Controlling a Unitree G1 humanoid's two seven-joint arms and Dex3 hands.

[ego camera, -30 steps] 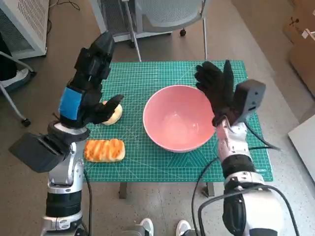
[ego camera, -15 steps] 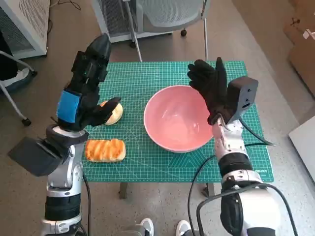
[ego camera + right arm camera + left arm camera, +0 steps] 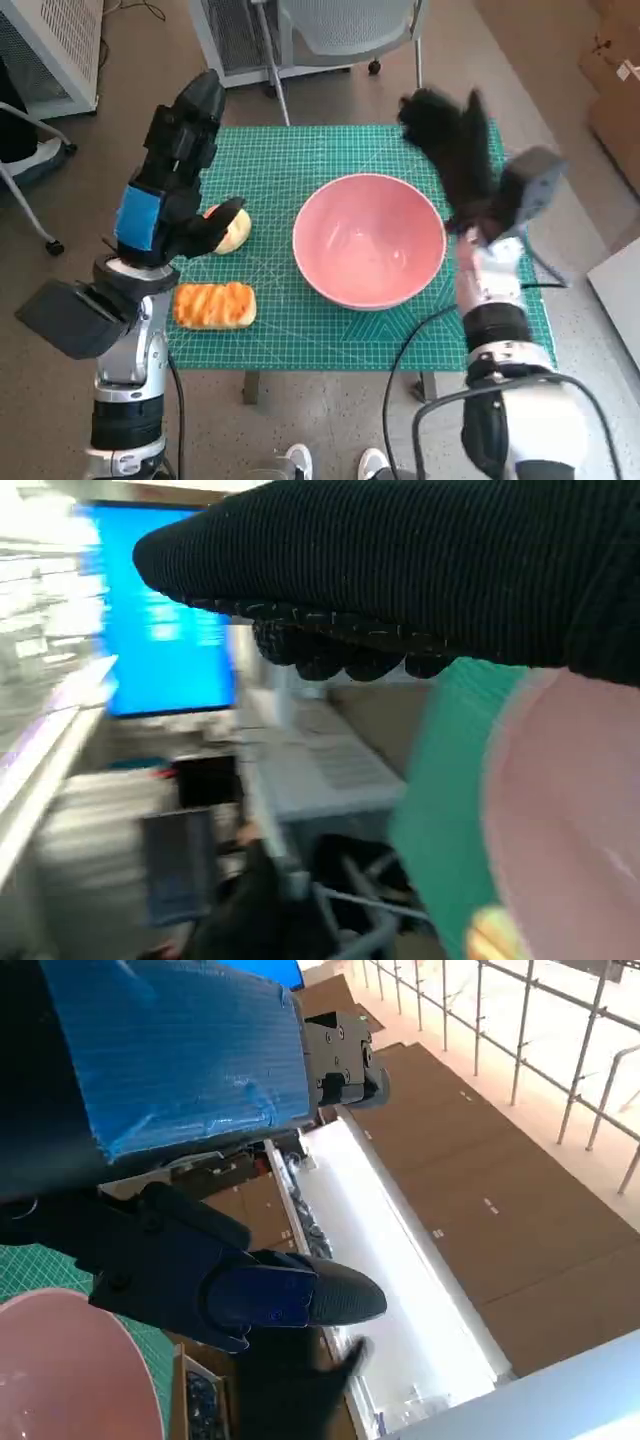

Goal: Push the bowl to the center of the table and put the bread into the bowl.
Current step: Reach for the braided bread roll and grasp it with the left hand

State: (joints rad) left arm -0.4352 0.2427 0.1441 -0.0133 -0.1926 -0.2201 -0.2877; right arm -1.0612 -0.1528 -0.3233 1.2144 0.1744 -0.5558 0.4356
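Round pink plastic bowl (image 3: 368, 238) sits mid-mat, empty. Our gloved right hand (image 3: 452, 152) hovers spread beside its rim (blurred); taped left hand (image 3: 178, 190), also released, should grasp the glazed bread loaf (image 3: 213, 305) squarely.

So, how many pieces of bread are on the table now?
2: a striped loaf by the table's near left edge, and a round bun just beyond it, partly hidden behind the left hand.

The right robot hand (image 3: 452, 150) is motion-blurred, its fingers indistinct.
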